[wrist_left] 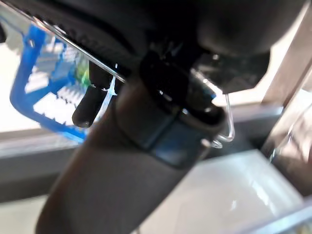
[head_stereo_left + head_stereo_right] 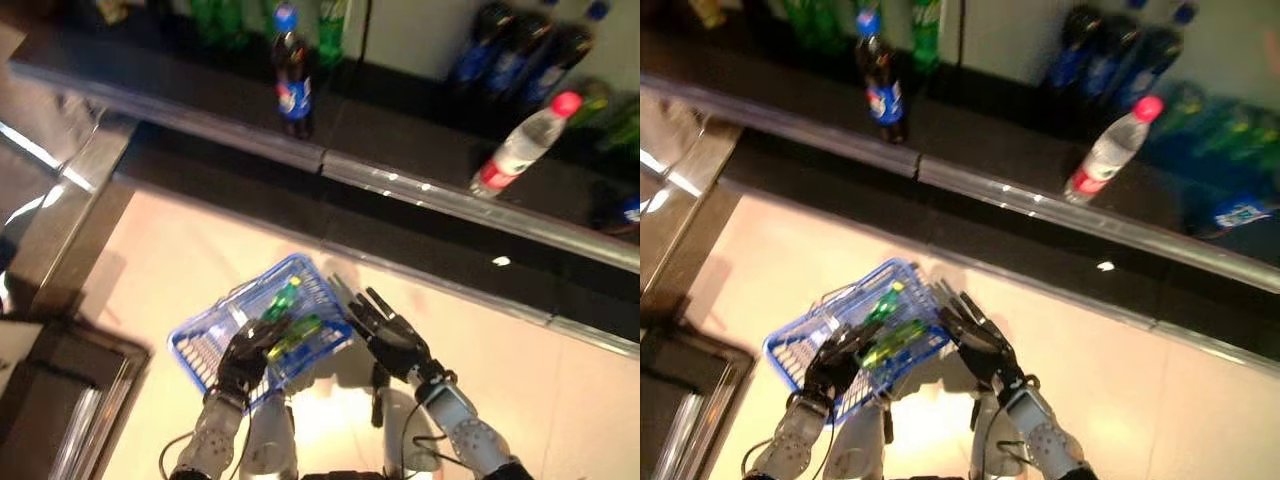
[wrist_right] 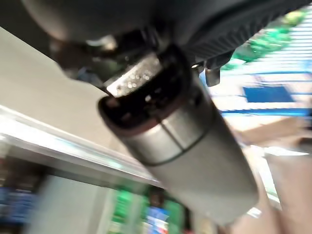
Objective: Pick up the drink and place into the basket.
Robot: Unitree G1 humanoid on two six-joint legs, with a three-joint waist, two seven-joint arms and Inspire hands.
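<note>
The blue basket hangs in front of me, held up by its thin wire handles in my left hand, which is shut on them. Green drinks lie inside the basket. My right hand is open and empty, its fingers straight, just right of the basket's rim. On the dark shelf ahead stand a dark cola bottle with a blue cap and a clear water bottle with a red cap, tilted.
The shelf's silver front rail runs across the view. Green bottles and dark blue-capped bottles stand at the back of the shelf. A metal-edged counter lies at the left.
</note>
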